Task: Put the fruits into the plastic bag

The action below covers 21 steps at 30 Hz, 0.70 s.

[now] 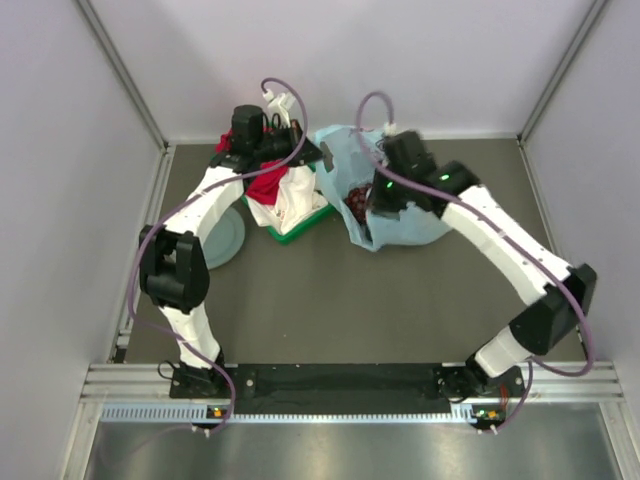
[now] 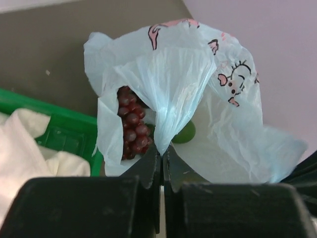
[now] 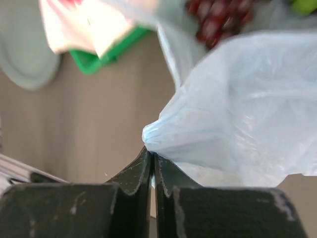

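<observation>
The light-blue plastic bag (image 1: 400, 215) lies at the back middle of the table with its mouth held apart. My left gripper (image 2: 162, 148) is shut on a fold of the bag's rim (image 2: 168, 84); in the top view it (image 1: 306, 146) is at the bag's left corner. My right gripper (image 3: 152, 151) is shut on a bunched edge of the bag (image 3: 237, 119); in the top view it (image 1: 374, 208) is over the bag's middle. Dark red grapes (image 2: 132, 124) and a green fruit (image 2: 184, 133) lie inside the bag. The grapes also show from above (image 1: 355, 200). The citrus and the dark round fruit are hidden.
A green tray (image 1: 300, 228) with red and white cloths (image 1: 275, 190) stands just left of the bag, under the left arm. A round grey-green plate (image 1: 224, 240) lies further left. Grey walls close in the back and both sides.
</observation>
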Each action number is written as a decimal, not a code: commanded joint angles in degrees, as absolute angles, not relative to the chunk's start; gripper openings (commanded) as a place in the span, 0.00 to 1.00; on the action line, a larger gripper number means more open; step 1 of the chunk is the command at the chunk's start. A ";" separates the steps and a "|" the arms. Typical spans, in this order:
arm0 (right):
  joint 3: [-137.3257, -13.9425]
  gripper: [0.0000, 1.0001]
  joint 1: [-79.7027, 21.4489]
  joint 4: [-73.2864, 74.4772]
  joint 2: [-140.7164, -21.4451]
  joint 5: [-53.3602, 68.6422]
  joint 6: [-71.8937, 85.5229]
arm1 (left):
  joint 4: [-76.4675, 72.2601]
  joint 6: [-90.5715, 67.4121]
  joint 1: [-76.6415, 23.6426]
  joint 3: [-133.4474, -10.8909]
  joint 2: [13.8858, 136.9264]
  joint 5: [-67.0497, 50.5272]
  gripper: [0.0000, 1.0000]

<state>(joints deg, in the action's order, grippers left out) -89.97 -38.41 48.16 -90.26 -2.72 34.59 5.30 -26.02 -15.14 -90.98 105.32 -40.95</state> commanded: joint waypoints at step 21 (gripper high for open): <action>-111.03 0.00 -22.94 46.23 -70.23 -23.82 13.53 | 1.68 -48.25 -18.46 -123.05 104.77 -39.81 0.00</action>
